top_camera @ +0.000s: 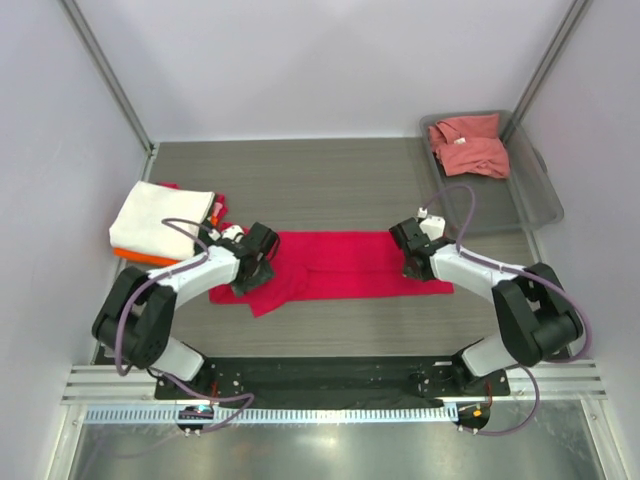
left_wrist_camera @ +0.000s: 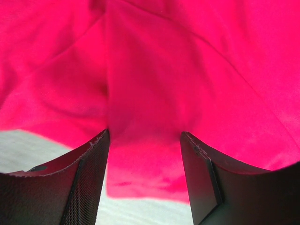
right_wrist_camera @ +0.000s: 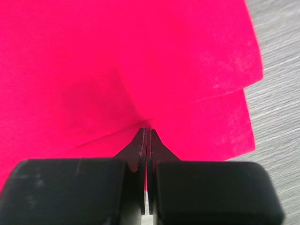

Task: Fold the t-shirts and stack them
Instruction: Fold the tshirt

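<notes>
A bright crimson t-shirt (top_camera: 340, 262) lies folded into a long band across the middle of the table. My left gripper (top_camera: 256, 262) is open over its rumpled left end. In the left wrist view the cloth (left_wrist_camera: 164, 70) lies between and beyond the spread fingers, around the left gripper (left_wrist_camera: 144, 135). My right gripper (top_camera: 412, 262) is at the band's right end. In the right wrist view the right gripper (right_wrist_camera: 146, 129) is shut, and its tips pinch a crease of the crimson cloth (right_wrist_camera: 117, 56). A folded cream-white shirt (top_camera: 160, 215) lies on an orange one (top_camera: 140, 258) at the left.
A grey plastic tray (top_camera: 535, 200) stands at the back right and holds a crumpled salmon-pink shirt (top_camera: 472, 145). A bit of red cloth (top_camera: 218, 212) shows beside the stack. Metal frame posts rise at the back corners.
</notes>
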Controlling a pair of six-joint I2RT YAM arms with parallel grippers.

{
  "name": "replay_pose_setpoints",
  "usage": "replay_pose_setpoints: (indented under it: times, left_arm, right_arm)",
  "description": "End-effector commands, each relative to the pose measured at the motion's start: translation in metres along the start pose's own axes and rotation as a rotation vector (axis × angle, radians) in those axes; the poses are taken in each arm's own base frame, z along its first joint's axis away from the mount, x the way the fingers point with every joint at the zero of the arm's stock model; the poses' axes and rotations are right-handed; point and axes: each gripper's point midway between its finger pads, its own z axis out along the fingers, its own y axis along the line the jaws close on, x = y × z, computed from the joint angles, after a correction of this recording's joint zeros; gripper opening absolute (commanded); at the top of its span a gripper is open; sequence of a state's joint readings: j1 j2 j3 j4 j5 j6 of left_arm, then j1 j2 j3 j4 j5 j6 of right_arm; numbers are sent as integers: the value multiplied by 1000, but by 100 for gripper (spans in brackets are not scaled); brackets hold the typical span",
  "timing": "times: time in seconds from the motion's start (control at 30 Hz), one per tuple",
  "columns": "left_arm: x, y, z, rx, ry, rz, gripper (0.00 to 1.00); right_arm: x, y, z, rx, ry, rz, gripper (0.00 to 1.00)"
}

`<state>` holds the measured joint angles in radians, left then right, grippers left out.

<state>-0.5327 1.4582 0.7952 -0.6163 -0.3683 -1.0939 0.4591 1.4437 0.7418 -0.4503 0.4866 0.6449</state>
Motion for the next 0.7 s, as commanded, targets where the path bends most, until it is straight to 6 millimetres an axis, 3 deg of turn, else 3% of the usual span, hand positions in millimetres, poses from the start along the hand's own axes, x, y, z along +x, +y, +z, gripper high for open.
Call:
replay_pose_setpoints:
  times: [0.0, 0.13, 0.33, 0.4, 0.43, 0.5, 0.53, 0.6, 0.67]
  left_arm:
    - [-9, -26, 12, 32, -12, -61, 64]
    - [-12, -30, 27, -17, 17, -60, 64]
    - [-28, -32, 59, -90, 65, -29, 64]
    - [-44, -50, 61, -69, 65, -10, 63]
    - [-42, -52, 70, -83, 84, 4, 63]
    - [-61, -78, 72, -38, 67, 24, 62]
    - [-56, -86, 81, -40, 104, 43, 62]
    - [-83, -130, 74, 48, 75, 56, 61]
    - [-80, -145, 93, 27, 100, 104, 60]
  right_arm:
    - [-7, 1, 8, 55, -17, 33, 1]
    - [7, -5, 12, 97, 33, 41, 1]
    - [62, -2, 12, 100, 197, 2, 1]
    - [76, 4, 4, 68, 209, -16, 1]
    - [86, 15, -3, 37, 207, -30, 1]
    - [101, 32, -16, -24, 212, -54, 1]
    - [107, 45, -21, -55, 213, -34, 1]
    - [131, 80, -39, -157, 259, -89, 1]
    - [148, 118, -58, -265, 264, -125, 1]
